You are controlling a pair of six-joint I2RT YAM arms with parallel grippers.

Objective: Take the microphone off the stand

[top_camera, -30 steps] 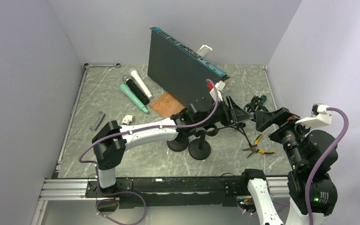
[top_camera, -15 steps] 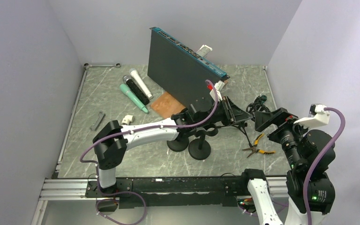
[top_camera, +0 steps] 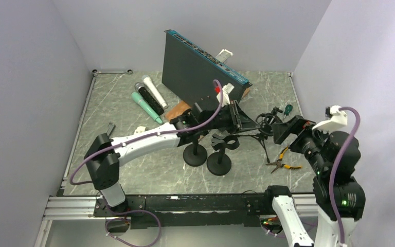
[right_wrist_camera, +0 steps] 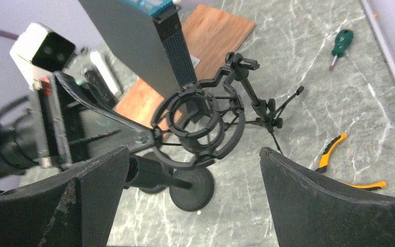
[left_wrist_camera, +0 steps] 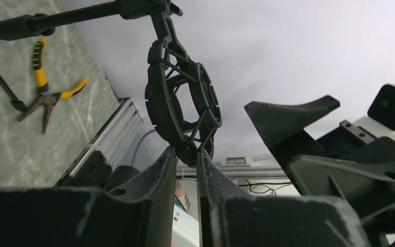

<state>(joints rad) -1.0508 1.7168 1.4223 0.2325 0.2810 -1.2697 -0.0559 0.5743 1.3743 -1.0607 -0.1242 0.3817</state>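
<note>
Left hand (left_wrist_camera: 185, 152) clenched on lower rim of the black ring holder (left_wrist_camera: 177, 103); right hand (right_wrist_camera: 193, 150) spread wide, facing it.

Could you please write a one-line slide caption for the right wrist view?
The left gripper pinches the shock mount rim while the open right gripper frames it.

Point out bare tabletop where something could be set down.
Free: the far-left corner of the grey marbled table, beside the three handheld microphones; the far-right strip between the upright dark panel and green-handled screwdriver. Crowded: the middle, with two black round-based stands, the black shock mount and yellow-handled pliers.
</note>
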